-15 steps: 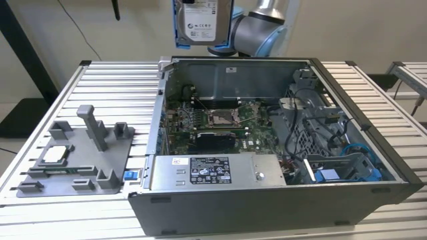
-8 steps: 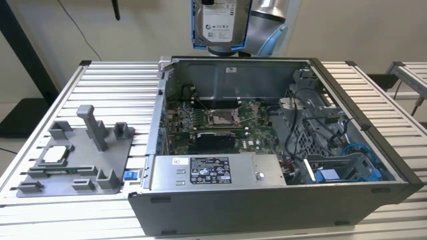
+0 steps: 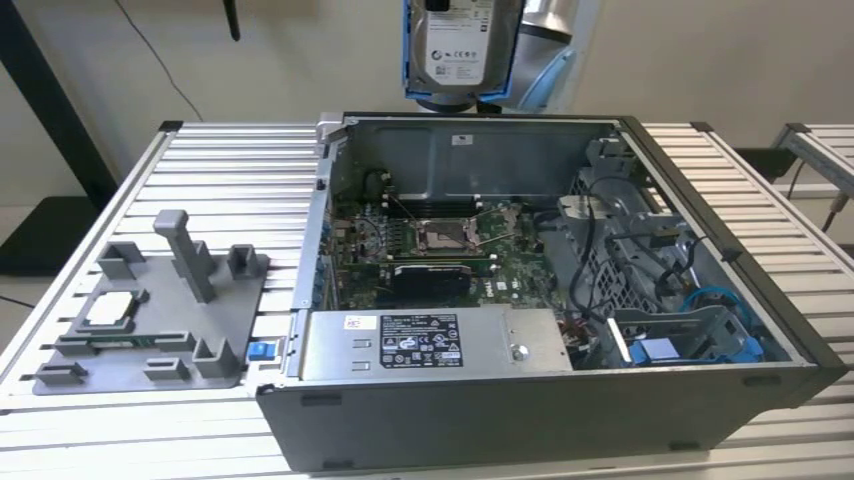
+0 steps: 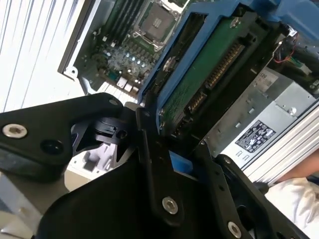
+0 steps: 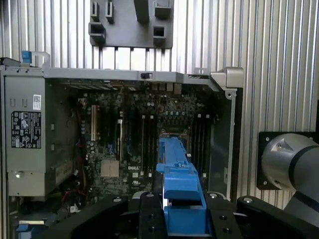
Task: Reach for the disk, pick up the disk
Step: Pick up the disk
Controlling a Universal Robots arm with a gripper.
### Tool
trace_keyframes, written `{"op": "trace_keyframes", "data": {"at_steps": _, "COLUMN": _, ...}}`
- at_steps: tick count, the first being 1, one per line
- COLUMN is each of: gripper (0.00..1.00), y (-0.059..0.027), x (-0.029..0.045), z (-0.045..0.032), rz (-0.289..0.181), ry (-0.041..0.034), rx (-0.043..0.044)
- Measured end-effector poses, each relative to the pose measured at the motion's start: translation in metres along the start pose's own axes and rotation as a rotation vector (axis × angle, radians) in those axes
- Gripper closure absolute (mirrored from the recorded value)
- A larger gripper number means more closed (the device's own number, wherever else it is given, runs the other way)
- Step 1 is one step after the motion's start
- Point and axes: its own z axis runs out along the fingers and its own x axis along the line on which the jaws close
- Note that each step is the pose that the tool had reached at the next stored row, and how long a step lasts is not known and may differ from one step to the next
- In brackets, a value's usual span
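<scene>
In the exterior view, the disk hangs upright with its white label facing the camera. It is well clear of the open computer case, which stands on the slatted worktop. A grey fixture plate lies just beside the case on the exterior view's left. The disk's upper part is cut off by the picture's edge, and the arm is only partly visible behind it.

In the second wrist view, the end effector is closed on the disk, with its black fingers clamping the blue frame at one end. The green circuit-board side and its connector row are exposed. The motherboard and the power supply box lie far below. The fingers cover the spot where the pads meet the frame, so how deep the grip sits cannot be read. A pale shape in the corner may be cloth or a sleeve; I cannot tell which.

In the first wrist view, the disk is seen edge-on, with its blue frame held between the fingers of the end effector above the open case.

To do this pick-up well, I judge that the squeeze should bear on the frame rails and not on the bare board. The disk should also stay plumb, because it is held at one end only and a tilt could lever it loose. Any travel over the case should stay clear of its walls and cables.
</scene>
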Motion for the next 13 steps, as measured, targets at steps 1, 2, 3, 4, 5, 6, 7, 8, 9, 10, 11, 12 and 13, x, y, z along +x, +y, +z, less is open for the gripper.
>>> {"op": "trace_keyframes", "data": {"at_steps": 1, "gripper": 1.0, "y": -0.0036, "x": 0.0, "z": 0.0001, "rz": 0.0, "ry": 0.0001, "rx": 0.0}}
{"op": "trace_keyframes", "data": {"at_steps": 2, "gripper": 1.0, "y": -0.0072, "x": 0.0, "z": 0.0003, "rz": 0.0, "ry": 0.0, "rx": 0.0}}
{"op": "trace_keyframes", "data": {"at_steps": 3, "gripper": 1.0, "y": -0.0108, "x": 0.0, "z": 0.0005, "rz": 0.0, "ry": 0.0, "rx": 0.0}}
{"op": "trace_keyframes", "data": {"at_steps": 4, "gripper": 1.0, "y": -0.0144, "x": 0.0001, "z": 0.0007, "rz": 0.0, "ry": 0.0, "rx": 0.0}}
{"op": "trace_keyframes", "data": {"at_steps": 5, "gripper": 1.0, "y": -0.0182, "x": 0.0001, "z": 0.0008, "rz": 0.0, "ry": 0.0, "rx": 0.0}}
{"op": "trace_keyframes", "data": {"at_steps": 6, "gripper": 1.0, "y": -0.0221, "x": 0.0001, "z": 0.001, "rz": 0.0, "ry": 0.0, "rx": 0.0}}
{"op": "trace_keyframes", "data": {"at_steps": 7, "gripper": 1.0, "y": -0.0258, "x": 0.0001, "z": 0.0012, "rz": 0.0, "ry": 0.0, "rx": 0.0001}}
{"op": "trace_keyframes", "data": {"at_steps": 8, "gripper": 1.0, "y": -0.0298, "x": 0.0001, "z": 0.0013, "rz": 0.0, "ry": -0.0001, "rx": 0.0}}
{"op": "trace_keyframes", "data": {"at_steps": 9, "gripper": 1.0, "y": -0.0337, "x": 0.0001, "z": 0.0015, "rz": 0.0, "ry": 0.0, "rx": 0.0}}
{"op": "trace_keyframes", "data": {"at_steps": 10, "gripper": 1.0, "y": -0.0374, "x": 0.0001, "z": 0.0017, "rz": 0.0, "ry": 0.0, "rx": 0.0}}
{"op": "trace_keyframes", "data": {"at_steps": 11, "gripper": 1.0, "y": -0.0415, "x": 0.0001, "z": 0.0019, "rz": 0.0, "ry": 0.0, "rx": 0.0}}
{"op": "trace_keyframes", "data": {"at_steps": 12, "gripper": 1.0, "y": -0.0455, "x": 0.0001, "z": 0.0021, "rz": 0.0, "ry": 0.0, "rx": 0.0}}
{"op": "trace_keyframes", "data": {"at_steps": 13, "gripper": 1.0, "y": -0.049, "x": 0.0002, "z": 0.0024, "rz": 0.0, "ry": -0.0001, "rx": 0.0}}
